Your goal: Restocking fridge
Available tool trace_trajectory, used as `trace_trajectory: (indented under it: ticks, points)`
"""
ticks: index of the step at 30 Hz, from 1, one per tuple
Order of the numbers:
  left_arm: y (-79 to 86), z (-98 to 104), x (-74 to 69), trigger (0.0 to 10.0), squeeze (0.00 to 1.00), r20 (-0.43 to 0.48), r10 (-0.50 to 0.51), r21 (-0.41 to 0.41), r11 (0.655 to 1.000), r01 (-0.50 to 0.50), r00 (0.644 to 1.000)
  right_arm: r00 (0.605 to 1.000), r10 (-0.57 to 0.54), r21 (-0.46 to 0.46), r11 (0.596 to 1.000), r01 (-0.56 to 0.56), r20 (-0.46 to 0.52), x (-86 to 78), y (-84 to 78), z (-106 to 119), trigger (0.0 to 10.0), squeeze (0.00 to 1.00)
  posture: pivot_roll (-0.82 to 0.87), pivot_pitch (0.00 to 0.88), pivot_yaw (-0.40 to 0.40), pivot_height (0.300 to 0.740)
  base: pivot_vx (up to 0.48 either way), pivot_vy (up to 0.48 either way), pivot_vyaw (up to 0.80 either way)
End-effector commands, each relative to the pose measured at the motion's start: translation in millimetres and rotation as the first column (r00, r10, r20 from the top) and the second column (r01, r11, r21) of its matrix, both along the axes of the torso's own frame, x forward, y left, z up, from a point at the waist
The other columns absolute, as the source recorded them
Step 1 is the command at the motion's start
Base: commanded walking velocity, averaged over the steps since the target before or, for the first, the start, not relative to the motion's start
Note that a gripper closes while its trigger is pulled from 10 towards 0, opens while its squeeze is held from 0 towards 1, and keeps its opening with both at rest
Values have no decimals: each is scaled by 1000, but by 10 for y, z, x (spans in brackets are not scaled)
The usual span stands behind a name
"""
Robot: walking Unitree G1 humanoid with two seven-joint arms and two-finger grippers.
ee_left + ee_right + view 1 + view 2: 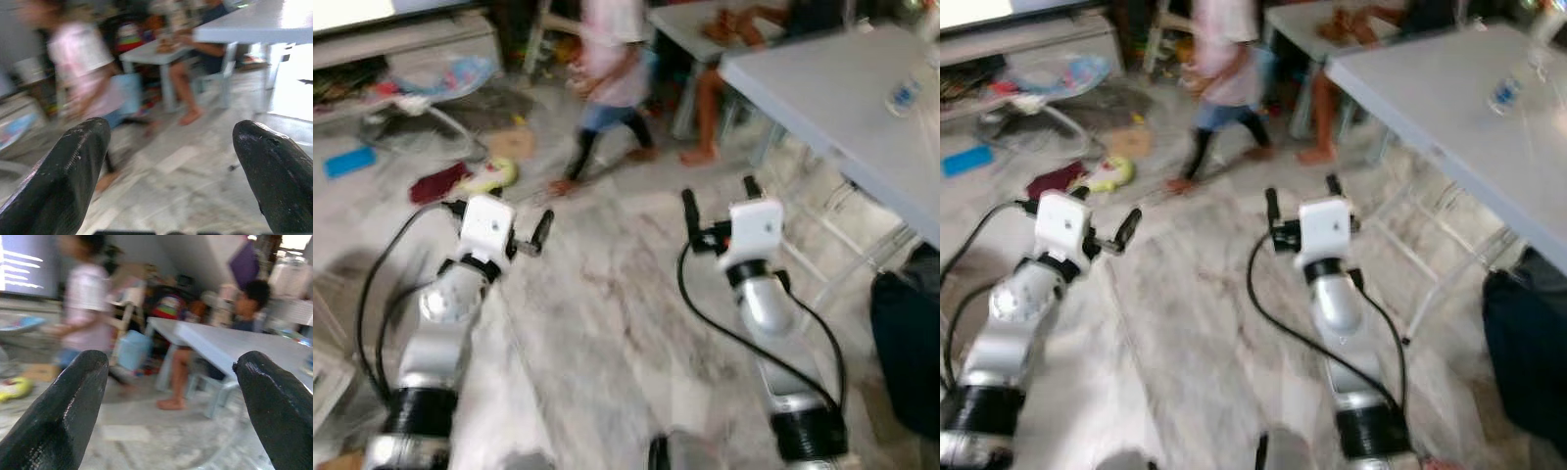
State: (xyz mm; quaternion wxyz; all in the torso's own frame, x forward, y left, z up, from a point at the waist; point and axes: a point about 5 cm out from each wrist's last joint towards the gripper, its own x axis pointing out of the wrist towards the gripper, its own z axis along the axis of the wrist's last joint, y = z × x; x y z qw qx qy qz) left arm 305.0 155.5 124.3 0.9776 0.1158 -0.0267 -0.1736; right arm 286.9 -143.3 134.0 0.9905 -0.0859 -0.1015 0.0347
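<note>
Nearest to me, both silver arms reach forward over the marbled floor [607, 323]. My left claw [499, 230] hangs above the floor with its two black fingers [73, 171] spread wide and nothing between them. My right claw [720, 201] is held the same way, fingers [68, 406] parted and empty, just beside the near edge of the grey bench [842, 108]. A small bottle [904, 93] lies on that bench, well apart from either claw. A dark bag [906, 343] sits on the floor under the bench's near end. Further off, toys and a yellow-green object [494, 174] are scattered on the floor to my left. Beyond them a blurred person in a pink top [607, 88] walks across, and another person's bare legs [705, 117] show under a second table [705, 29] at the back. I can't make out a fridge or any stock for it.
</note>
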Motion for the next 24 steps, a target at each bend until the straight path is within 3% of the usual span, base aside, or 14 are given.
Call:
trace_trajectory:
  ticks: [1, 10, 16, 24]
  points:
    - [107, -5, 22, 10000, 0, -6, 29, 23, 999, -29, 1000, 999, 31, 6, 999, -31, 18, -16, 106, 39, 10000, 0, -44, 116, -26, 740, 480, 0, -800]
    - [98, -140, 27, 10000, 0, -27, 57, -5, 998, -57, 998, 1000, 5, 8, 1000, -5, 0, -108, 31, -24, 10000, 0, -69, 94, -15, 740, 480, 0, -777]
    - [167, -214, 15, 10000, 0, -47, 91, -32, 995, -93, 995, 999, -33, 35, 999, 35, -39, -134, -70, -88, 10000, 0, -77, 89, -15, 740, 480, 0, 0]
    - [147, -240, 21, 10000, 0, -51, 110, -54, 992, -113, 993, 1000, -5, 19, 1000, 5, -15, -97, -19, -25, 10000, 0, -76, 88, -22, 740, 464, 0, -605]
